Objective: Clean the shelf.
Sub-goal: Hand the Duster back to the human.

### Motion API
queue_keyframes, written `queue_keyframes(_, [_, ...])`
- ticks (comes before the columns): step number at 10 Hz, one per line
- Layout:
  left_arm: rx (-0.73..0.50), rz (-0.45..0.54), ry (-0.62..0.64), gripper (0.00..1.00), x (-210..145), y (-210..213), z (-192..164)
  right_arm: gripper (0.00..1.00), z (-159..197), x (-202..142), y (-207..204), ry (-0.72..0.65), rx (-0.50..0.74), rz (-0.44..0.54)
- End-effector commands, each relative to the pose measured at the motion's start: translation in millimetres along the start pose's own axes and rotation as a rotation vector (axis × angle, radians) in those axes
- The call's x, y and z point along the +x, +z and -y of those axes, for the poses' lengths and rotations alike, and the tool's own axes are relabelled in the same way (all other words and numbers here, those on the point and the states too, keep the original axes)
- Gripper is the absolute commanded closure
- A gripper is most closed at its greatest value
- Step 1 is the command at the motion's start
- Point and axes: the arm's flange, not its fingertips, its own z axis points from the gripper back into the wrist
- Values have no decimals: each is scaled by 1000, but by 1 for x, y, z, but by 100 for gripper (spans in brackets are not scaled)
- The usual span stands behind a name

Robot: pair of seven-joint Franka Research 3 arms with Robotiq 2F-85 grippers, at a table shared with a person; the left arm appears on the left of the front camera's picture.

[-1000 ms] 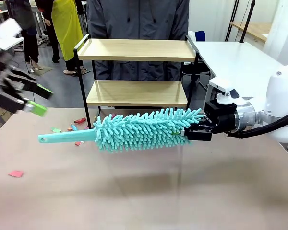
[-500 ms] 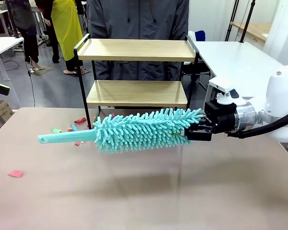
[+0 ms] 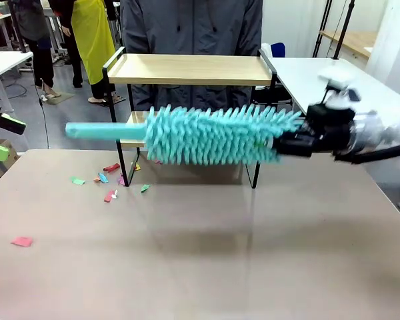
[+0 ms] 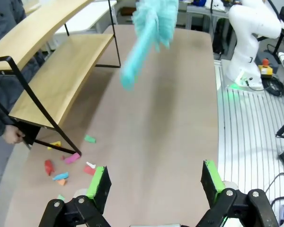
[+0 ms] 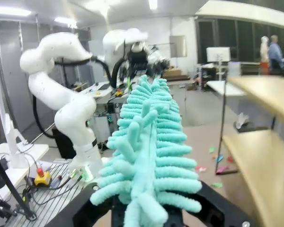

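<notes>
— Where does the shelf point(image 3: 190, 100) stand?

— At the table's point(image 3: 200, 253) far edge, a person point(image 3: 192, 27) right behind it. Coloured scraps point(image 3: 110, 180) lie on the table by its left front leg.

— And the right gripper point(image 3: 290, 143)?

— Its fingers are clamped on one end of the teal duster point(image 3: 213, 135), which hangs level in front of the lower board, handle pointing left.

— The left gripper point(image 4: 155, 182)?

— Its green-padded fingers stand spread wide with nothing between them, at the table's left side, well apart from the shelf.
</notes>
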Motion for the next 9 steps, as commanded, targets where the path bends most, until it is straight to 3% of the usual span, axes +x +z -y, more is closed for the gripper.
queue_keyframes(1, [-5,26,-4,0,2,3,-2,84,-13,58,13,14,-98,21])
queue_keyframes(3, [-5,26,-4,0,2,3,-2,84,-20,108,32,74,-239,38])
queue_keyframes(5, [-5,26,-4,0,2,3,-2,84,-15,134,55,88,-399,56])
queue_keyframes(7, [-5,26,-4,0,2,3,-2,84,-7,139,77,81,-574,58])
queue_keyframes(9, [-5,26,-4,0,2,3,-2,84,-1,137,112,74,-774,122])
